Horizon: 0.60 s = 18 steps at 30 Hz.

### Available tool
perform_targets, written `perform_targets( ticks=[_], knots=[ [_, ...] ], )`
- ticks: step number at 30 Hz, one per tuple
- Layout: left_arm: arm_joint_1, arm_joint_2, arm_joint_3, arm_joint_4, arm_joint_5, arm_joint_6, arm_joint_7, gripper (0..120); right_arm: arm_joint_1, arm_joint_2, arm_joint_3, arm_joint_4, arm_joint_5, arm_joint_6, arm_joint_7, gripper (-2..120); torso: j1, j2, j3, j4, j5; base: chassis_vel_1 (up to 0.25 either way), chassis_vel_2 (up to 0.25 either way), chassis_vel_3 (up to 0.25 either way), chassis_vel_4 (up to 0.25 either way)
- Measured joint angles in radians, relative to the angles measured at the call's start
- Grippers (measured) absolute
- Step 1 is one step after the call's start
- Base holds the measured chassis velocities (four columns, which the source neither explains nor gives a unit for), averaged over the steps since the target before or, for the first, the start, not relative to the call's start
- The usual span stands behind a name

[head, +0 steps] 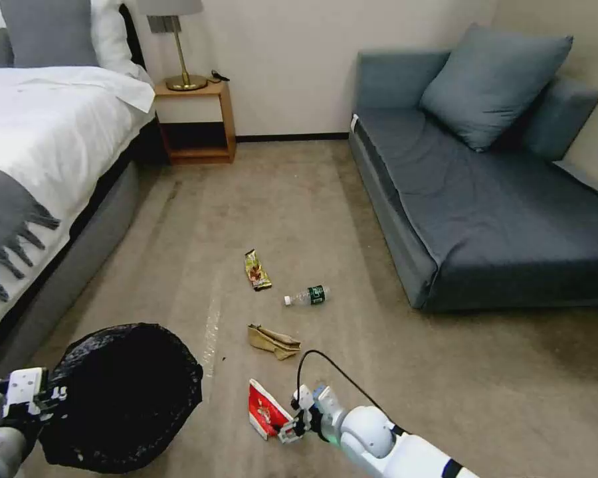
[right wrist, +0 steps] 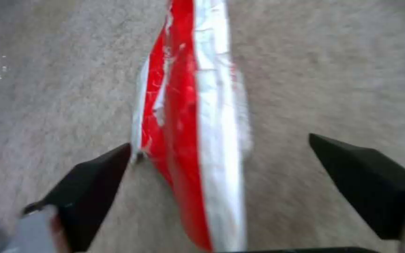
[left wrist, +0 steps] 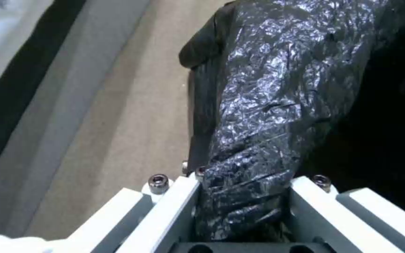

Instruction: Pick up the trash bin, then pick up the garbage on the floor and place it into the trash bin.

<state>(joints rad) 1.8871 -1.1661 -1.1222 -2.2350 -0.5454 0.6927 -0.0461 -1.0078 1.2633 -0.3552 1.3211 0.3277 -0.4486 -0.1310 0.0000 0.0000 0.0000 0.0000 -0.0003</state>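
While the left arm sits low at the near left, its pincer (left wrist: 242, 211) is clamped on the bin (head: 123, 395), the white fingers (left wrist: 177, 207) squeezing a fold of the black bag at the rim. The bin hangs beside that arm, near the bed (head: 40, 153), its dark mouth facing up.

From the near right, the right arm reaches forward and down toward the floor (head: 392, 372). Its pincer (head: 292, 425) hangs wide open just above the carpet, holding nothing. The red-white packet (right wrist: 193, 140) lies between the two black fingertips (right wrist: 95, 189); one tip is touching or just beside the packet's edge, the other stands apart from it.

Farther off on the floor lie the tan paper bag (head: 274, 341), then the bottle (head: 307, 297) and the gold-brown wrapper (head: 256, 269), all well apart from the pincer, with the sofa (head: 485, 199) at the far right.
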Motion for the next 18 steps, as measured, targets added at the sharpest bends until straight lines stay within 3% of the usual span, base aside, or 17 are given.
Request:
perform_targets(
  ticks=[5, 7, 14, 16, 18],
  knots=[
    [-0.005, 0.020, 0.009, 0.013, 0.000, -0.007, 0.001, 3, -0.010, 0.079, 0.021, -0.055, -0.052, 0.000, 0.017, 79, 0.000, 0.000, 0.000, 0.0000, 0.0000, 0.000, 0.000, 0.000, 0.000],
    [-0.012, 0.044, 0.014, 0.028, -0.002, -0.009, 0.001, 3, -0.015, 0.109, 0.025, -0.064, -0.087, 0.000, 0.022, 67, 0.000, 0.000, 0.000, 0.0002, 0.0002, 0.000, 0.000, 0.000, 0.000],
    [-0.027, 0.048, 0.039, 0.025, -0.003, -0.009, 0.002, 3, -0.015, 0.102, 0.036, -0.065, -0.095, -0.001, 0.022, 47, 0.000, 0.000, 0.000, -0.0001, 0.0002, 0.000, 0.000, 0.000, 0.000],
    [-0.028, 0.034, 0.053, 0.018, -0.001, -0.009, 0.001, 3, -0.018, 0.089, 0.039, -0.064, -0.095, 0.003, 0.015, 35, 0.000, 0.000, 0.000, 0.0000, 0.0002, 0.000, 0.000, 0.000, 0.000],
    [-0.027, 0.031, 0.056, 0.017, 0.000, -0.009, 0.001, 3, -0.019, 0.086, 0.039, -0.063, -0.095, 0.005, 0.014, 33, 0.000, 0.000, 0.000, 0.0000, 0.0002, 0.000, 0.000, 0.000, 0.000]
  ],
)
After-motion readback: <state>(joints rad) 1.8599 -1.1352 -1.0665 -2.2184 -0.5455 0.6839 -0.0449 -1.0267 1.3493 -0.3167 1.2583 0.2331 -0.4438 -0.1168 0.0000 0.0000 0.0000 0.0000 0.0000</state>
